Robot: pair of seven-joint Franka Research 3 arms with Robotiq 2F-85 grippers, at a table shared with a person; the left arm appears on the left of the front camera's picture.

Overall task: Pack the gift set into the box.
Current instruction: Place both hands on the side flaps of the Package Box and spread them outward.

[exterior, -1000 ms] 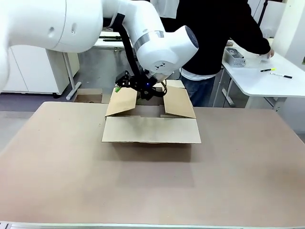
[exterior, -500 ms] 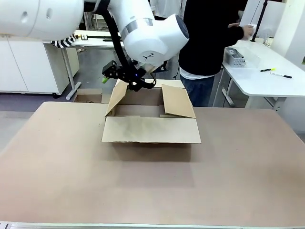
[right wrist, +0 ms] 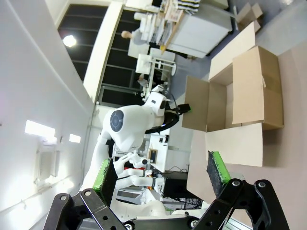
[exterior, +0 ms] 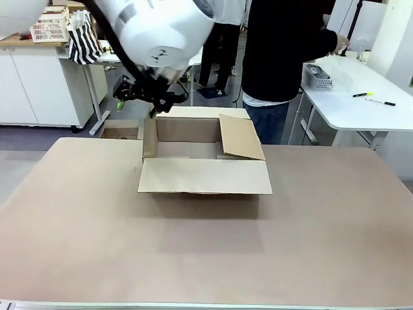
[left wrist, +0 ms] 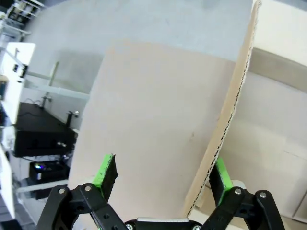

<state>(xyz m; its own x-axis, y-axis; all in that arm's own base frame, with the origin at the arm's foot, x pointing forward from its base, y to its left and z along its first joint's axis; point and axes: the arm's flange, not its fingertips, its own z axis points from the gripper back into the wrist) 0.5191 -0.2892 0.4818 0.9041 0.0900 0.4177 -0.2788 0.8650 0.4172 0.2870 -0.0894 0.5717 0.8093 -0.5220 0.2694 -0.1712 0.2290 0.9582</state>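
Sitting at the far-middle of the brown table (exterior: pixel 206 258), the box (exterior: pixel 203 158) has its long axis running left-right across the front view, opening facing up. Near flap is folded out flat toward the robot, left flap stands about upright, right flap leans inward over the opening, far flap lies back toward the person (exterior: pixel 284 51). Gift set not visible in any view.

Left gripper (exterior: pixel 150 97) hangs above the box's far-left corner, just over the upright left flap. In its wrist view the fingers (left wrist: pixel 106 172) are spread wide, and the flap's corrugated edge rises between them, nearer one pad; contact can't be confirmed, nothing clamped.

Right gripper (right wrist: pixel 160 175) is out of the front view. Its wrist view shows the pads wide apart with nothing between them, looking from well off at the box and the left arm.

Room: person in a dark top stands behind the box, reaching to a white side table (exterior: pixel 361 106) with a grey tray (exterior: pixel 319 79) and pens (exterior: pixel 374 98). White cabinets (exterior: pixel 39 90) at far left.
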